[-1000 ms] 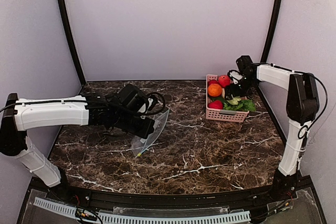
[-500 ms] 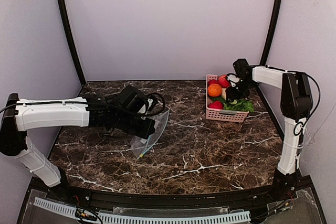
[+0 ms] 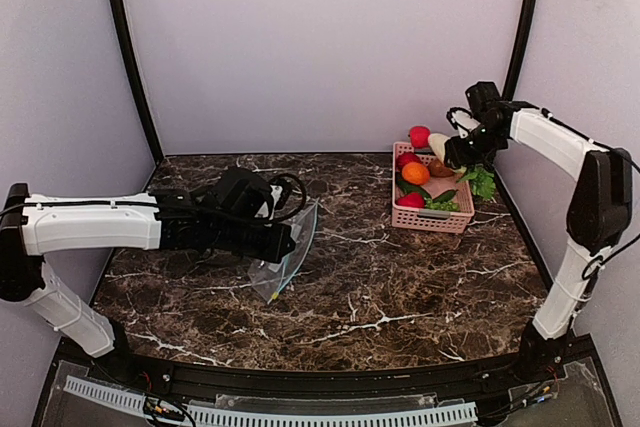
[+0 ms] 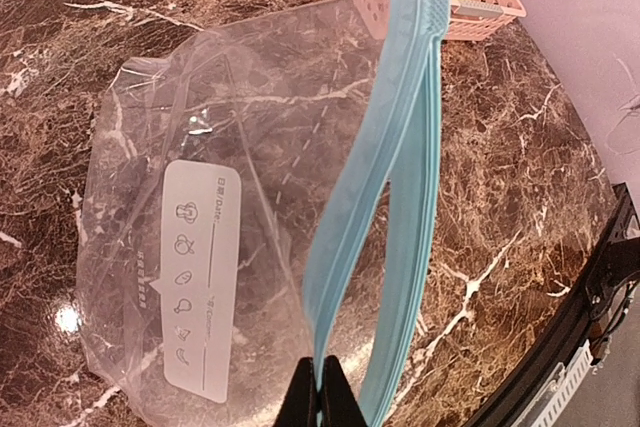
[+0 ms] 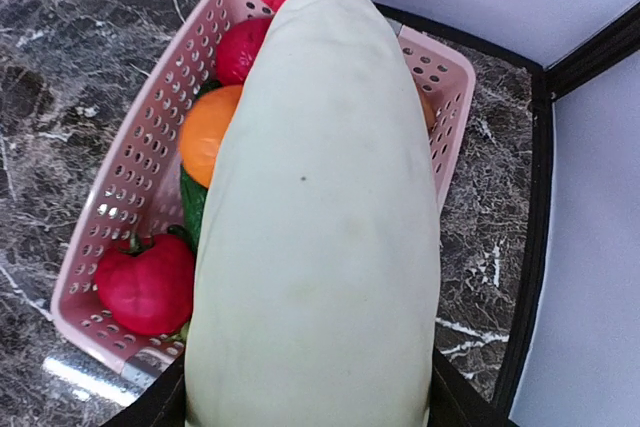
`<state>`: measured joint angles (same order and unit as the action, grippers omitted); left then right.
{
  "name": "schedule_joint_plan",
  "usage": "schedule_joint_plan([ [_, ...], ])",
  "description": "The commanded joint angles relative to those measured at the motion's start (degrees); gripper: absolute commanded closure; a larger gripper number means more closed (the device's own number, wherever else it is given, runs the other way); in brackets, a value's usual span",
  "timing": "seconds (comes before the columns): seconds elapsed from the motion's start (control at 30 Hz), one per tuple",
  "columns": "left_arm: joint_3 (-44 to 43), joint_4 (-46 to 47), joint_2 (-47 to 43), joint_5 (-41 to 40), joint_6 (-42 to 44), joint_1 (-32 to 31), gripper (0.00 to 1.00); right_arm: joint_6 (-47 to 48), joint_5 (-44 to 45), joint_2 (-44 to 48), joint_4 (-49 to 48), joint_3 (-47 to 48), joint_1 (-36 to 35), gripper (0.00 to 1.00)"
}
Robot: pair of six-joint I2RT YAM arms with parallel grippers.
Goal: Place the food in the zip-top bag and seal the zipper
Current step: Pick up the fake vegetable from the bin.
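Pinching the zipper [image 4: 385, 197] with jaws together, the left tool [image 4: 320, 392] holds the zip-top bag [image 4: 200, 177] standing on the table [image 3: 400, 287] at left, its mouth turned right, probably so food can drop in. The right tool [image 3: 462, 150] is clamped on the white radish [image 5: 320, 227] above the pink basket [image 5: 130, 177] at far right. The radish fills its wrist view, hiding most of the basket's contents; how wide the bag's mouth gapes is hard to judge.

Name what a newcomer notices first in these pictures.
A big white radish fills the right wrist view, held in the right gripper above the pink basket at right rear. At left, the left gripper pinches the clear bag by its teal zipper.
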<state>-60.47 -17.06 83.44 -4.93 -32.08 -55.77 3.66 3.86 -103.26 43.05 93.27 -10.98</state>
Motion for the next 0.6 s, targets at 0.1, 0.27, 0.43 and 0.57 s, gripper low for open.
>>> schedule_joint_plan([
  [0.1,3.7,8.1,-2.6,-0.7,-4.1,0.4,0.99,-7.3,-10.6,14.2,2.8,-6.7,-3.1,0.52],
  [0.27,5.0,11.9,-2.7,-0.3,-5.4,0.4,0.99,-12.5,-15.4,23.7,3.4,-12.8,-9.2,0.52],
  [0.43,5.2,14.4,-2.0,-0.2,-6.1,0.5,0.99,-19.7,-21.2,31.7,1.6,-20.6,-14.9,0.52],
  [0.57,5.4,16.6,-1.5,-0.3,-7.0,0.4,0.99,-26.6,-25.5,36.6,-1.8,-26.0,-20.9,0.53],
])
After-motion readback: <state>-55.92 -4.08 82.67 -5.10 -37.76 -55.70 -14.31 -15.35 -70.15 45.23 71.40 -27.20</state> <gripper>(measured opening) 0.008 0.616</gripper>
